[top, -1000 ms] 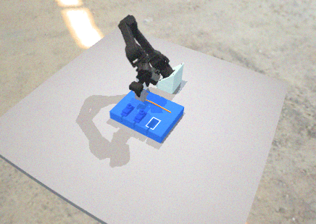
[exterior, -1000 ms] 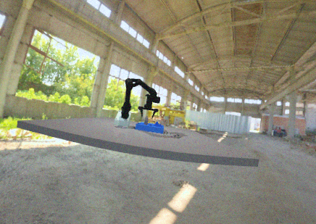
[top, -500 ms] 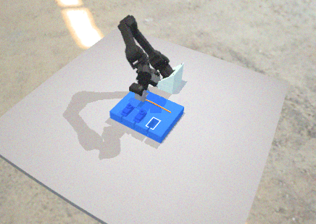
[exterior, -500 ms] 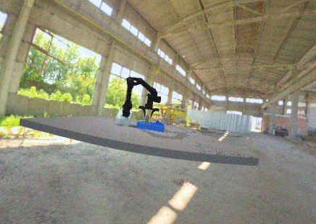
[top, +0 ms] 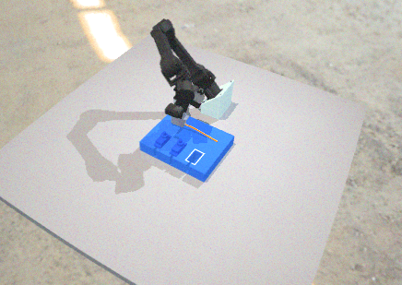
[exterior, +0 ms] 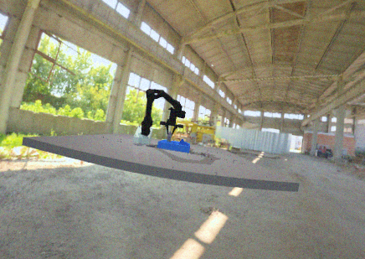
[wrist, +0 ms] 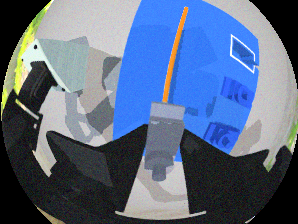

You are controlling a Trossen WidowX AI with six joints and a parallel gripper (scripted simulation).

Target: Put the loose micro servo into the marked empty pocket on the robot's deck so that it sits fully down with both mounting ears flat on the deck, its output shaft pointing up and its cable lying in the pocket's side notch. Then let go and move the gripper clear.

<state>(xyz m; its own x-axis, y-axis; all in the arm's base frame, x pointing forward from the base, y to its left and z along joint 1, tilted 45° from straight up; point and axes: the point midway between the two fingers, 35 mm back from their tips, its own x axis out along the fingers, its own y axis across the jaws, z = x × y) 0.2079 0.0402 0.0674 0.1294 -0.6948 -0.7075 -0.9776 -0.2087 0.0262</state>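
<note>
My gripper (top: 179,118) (exterior: 169,138) (wrist: 164,130) is shut on the loose grey micro servo (wrist: 166,114). The fingers hold its two sides at the deck's corner near the arm. Its shaft end points toward the bottom of the wrist view. I cannot tell if it touches the deck. The orange cable (top: 201,133) (wrist: 174,57) runs straight from the servo across the blue deck (top: 220,145) (exterior: 173,146) (wrist: 134,65). The empty pocket (top: 196,157) (wrist: 242,49), outlined in white, lies near the deck's opposite corner, with a side notch at the edge.
Two blue servo shapes (top: 162,140) (top: 178,147) (wrist: 237,93) (wrist: 220,136) stand in a row with the pocket. A pale green plate (top: 218,106) (exterior: 142,139) (wrist: 70,65) stands by the arm's base, beside the deck. The arm casts shadows over deck and table.
</note>
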